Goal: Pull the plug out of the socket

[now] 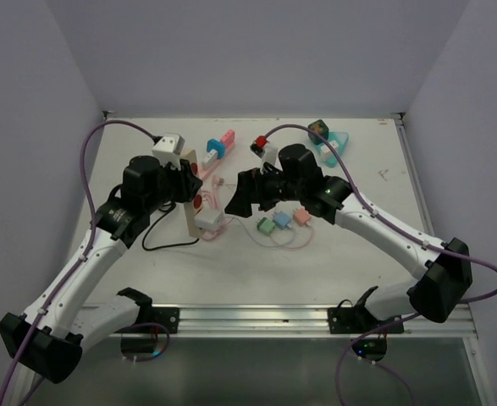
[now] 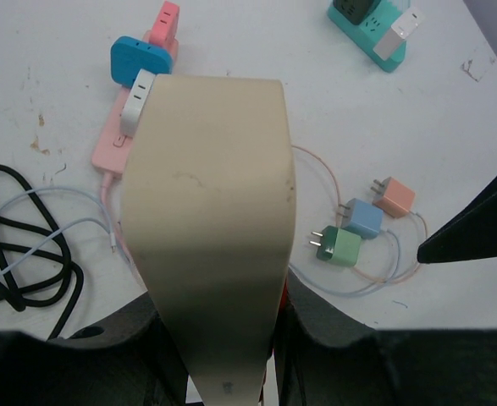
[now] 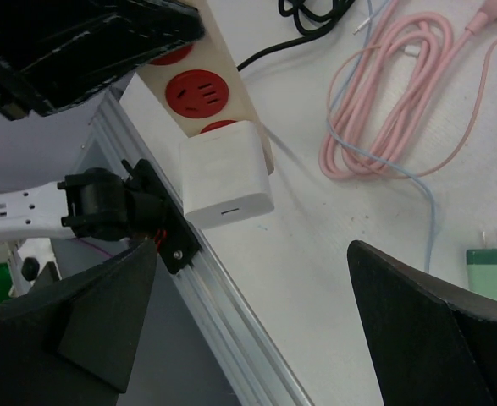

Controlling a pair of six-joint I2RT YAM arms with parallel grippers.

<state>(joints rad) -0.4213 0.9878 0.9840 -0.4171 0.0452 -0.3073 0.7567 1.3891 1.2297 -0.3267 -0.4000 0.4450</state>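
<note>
white plug (image 3: 227,173) in beige strip (image 3: 238,106), fingers (image 3: 426,326) apart

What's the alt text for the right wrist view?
A white plug sits in a beige strip with red sockets, framed by the wide-open right jaws. A coiled pink cable lies to its right, a green plug at the frame's edge.
</note>
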